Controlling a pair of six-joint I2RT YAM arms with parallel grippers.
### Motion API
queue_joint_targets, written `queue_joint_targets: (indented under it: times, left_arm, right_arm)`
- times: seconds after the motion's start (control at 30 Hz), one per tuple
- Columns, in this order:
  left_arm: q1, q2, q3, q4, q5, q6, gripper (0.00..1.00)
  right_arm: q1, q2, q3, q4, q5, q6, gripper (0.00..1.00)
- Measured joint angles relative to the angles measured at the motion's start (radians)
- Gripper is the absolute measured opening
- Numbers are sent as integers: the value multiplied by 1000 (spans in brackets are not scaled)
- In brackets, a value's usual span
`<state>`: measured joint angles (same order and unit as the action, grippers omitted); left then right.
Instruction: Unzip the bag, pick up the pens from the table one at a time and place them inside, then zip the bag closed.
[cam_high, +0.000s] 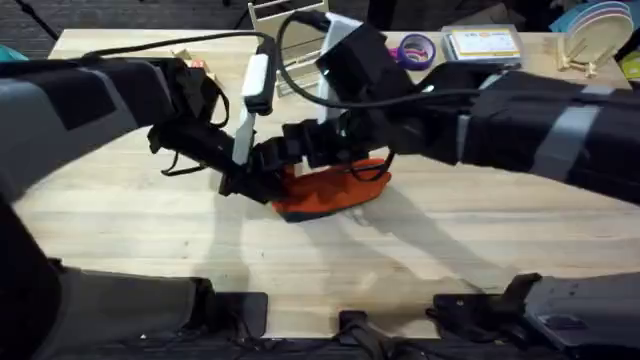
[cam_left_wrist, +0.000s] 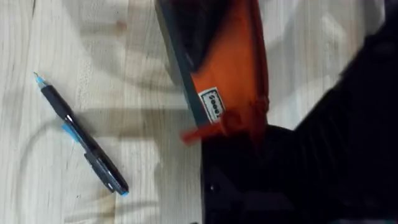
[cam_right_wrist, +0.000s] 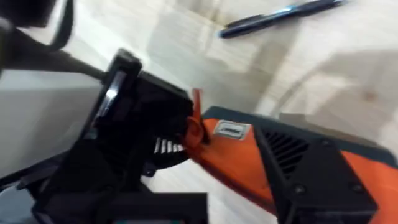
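Grippers met over the orange pouch (cam_high: 335, 188) mid-table (cam_high: 450, 250). Left gripper (cam_right_wrist: 180, 134) pinched the end with the pull tab (cam_left_wrist: 214, 127); right gripper (cam_right_wrist: 317, 174) was opening at the body, letting go of it. Pouch's long axis ran between them. Black pen (cam_left_wrist: 84, 143) lay beside it.

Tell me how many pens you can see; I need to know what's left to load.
1: a black pen with blue accents lies on the table beside the orange bag. Another may be hidden under the arms.
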<state>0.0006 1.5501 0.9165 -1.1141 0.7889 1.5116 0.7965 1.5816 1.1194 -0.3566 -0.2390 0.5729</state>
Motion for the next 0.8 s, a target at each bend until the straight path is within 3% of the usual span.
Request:
queue_joint_targets:
  times: [0.33,0.8]
  left_arm:
    - [-2,0,0,-1,1,0,43]
    - [-2,0,0,-1,1,0,43]
  right_arm:
    - [-59,-123,4,-124,110,-133,997]
    - [-150,-298,4,-283,135,-264,997]
